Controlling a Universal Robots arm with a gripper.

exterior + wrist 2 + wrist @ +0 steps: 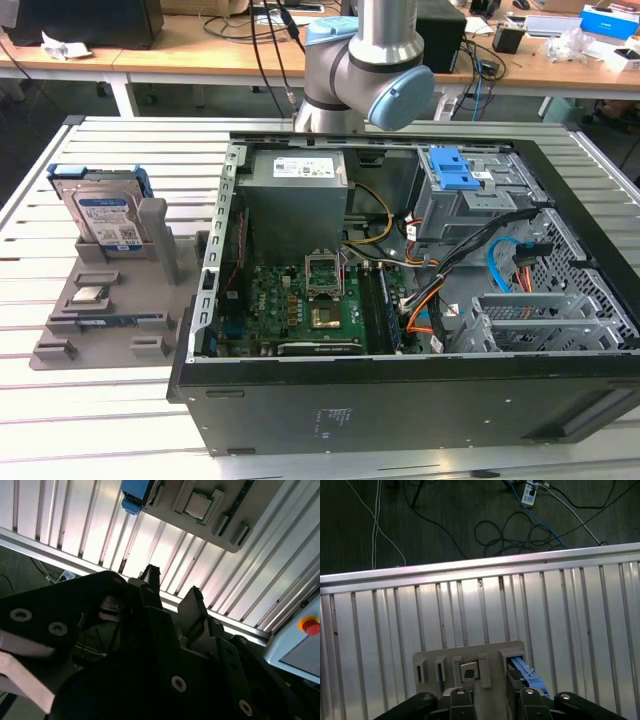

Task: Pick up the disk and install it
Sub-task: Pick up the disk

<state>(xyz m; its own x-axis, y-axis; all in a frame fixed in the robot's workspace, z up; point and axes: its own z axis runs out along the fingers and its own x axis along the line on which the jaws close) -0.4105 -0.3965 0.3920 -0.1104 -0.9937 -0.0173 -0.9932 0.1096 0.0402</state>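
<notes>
The disk (pixel 100 208), silver with a white-and-blue label and a blue carrier frame, stands on edge in a grey holder (pixel 160 250) at the exterior view's left, on the slatted table. Its blue carrier (pixel 524 673) shows edge-on in both wrist views (pixel 135 492). My gripper (pixel 494 696) hangs well above the table with the holder far below it. The dark fingertips (pixel 150 574) are open, with nothing between them. In the exterior view the arm (pixel 360 60) rises behind the computer case.
An open computer case (pixel 400 400) lies at the table's middle and right, with a blue-latched drive bay (pixel 450 168) and cables. A square processor chip (pixel 90 295) and a dark memory stick (pixel 110 320) rest on the holder. A red button (pixel 311 626) sits beside the table; cables (pixel 520 530) lie on the floor.
</notes>
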